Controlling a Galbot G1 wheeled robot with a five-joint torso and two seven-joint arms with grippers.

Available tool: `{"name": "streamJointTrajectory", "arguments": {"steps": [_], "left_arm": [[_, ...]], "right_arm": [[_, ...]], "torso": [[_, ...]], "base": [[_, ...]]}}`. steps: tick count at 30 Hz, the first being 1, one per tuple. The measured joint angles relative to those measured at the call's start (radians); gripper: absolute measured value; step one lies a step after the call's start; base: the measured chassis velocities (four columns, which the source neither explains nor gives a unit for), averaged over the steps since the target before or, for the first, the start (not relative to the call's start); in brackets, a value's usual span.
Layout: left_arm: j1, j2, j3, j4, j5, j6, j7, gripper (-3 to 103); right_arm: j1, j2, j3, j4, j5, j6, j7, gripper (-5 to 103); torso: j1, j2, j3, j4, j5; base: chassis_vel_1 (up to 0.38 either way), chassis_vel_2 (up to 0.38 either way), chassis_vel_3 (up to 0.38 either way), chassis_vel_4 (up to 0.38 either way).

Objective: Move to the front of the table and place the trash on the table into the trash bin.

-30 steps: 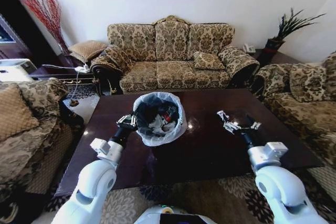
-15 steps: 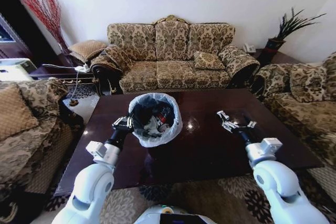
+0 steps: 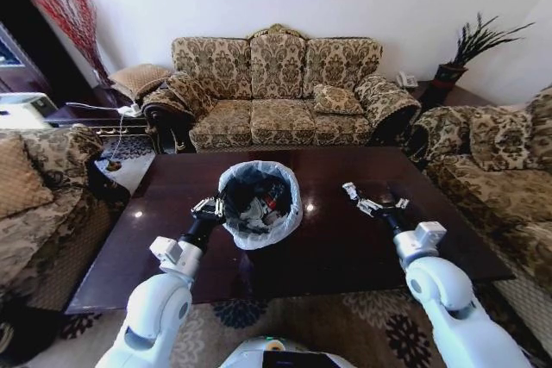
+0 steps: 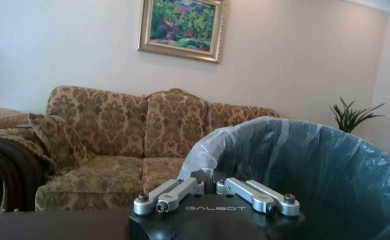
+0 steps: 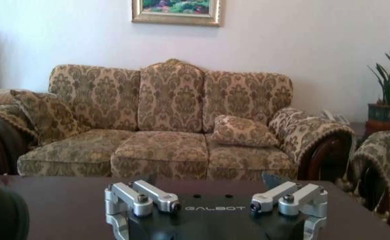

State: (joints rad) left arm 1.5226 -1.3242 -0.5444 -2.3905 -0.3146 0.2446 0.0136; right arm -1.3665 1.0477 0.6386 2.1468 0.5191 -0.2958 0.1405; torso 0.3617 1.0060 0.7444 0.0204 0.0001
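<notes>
The trash bin (image 3: 259, 234), black with a pale bluish bag over its rim, stands on the glossy dark table (image 3: 345, 247) left of centre. Trash lies inside it: a bottle with a red label (image 3: 274, 196) and white tissues (image 3: 248, 209). My left gripper (image 3: 210, 208) is at the bin's left rim, shut on it. In the left wrist view its linkage is drawn together (image 4: 208, 184) right against the bag wall of the bin (image 4: 302, 165). My right gripper (image 3: 373, 205) hovers low over the table right of the bin, open and holding nothing; the right wrist view (image 5: 215, 200) shows its fingers spread wide.
A patterned sofa (image 3: 285, 92) runs along the far side of the table. An armchair (image 3: 34, 187) stands at the left and another sofa (image 3: 500, 152) at the right. A potted plant (image 3: 474, 45) is in the back right corner. A patterned rug (image 3: 345, 325) lies under the near table edge.
The whole view has shifted a little, so the camera moved. The left gripper keeps hold of the bin's rim. The right gripper stays open and sits slightly further left.
</notes>
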Motion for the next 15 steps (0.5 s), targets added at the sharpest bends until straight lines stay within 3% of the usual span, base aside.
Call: {"name": "streamJointTrajectory", "arguments": {"steps": [8, 13, 15], "left_arm": [[0.001, 0.0, 0.001, 0.001, 0.0, -0.003, 0.0, 3], [0.001, 0.002, 0.0, 0.002, 0.0, -0.003, -0.003, 3], [0.001, 0.002, -0.001, 0.002, 0.0, -0.003, -0.004, 3]], "right_arm": [[0.003, 0.0, -0.001, -0.004, -0.002, 0.006, 0.002, 100], [0.003, 0.001, -0.001, -0.003, -0.002, 0.006, 0.002, 100], [0.003, 0.001, -0.002, -0.003, -0.002, 0.006, 0.002, 100]], "torso": [[0.0, 0.0, 0.0, -0.0003, 0.0009], [0.0, 0.0, 0.0, 0.0002, -0.0021], [0.0, 0.0, 0.0, 0.0005, -0.0013]], "base": [[-0.101, -0.12, 0.241, 0.258], [0.086, 0.085, 0.082, 0.084], [0.164, 0.223, 0.088, 0.04]]}}
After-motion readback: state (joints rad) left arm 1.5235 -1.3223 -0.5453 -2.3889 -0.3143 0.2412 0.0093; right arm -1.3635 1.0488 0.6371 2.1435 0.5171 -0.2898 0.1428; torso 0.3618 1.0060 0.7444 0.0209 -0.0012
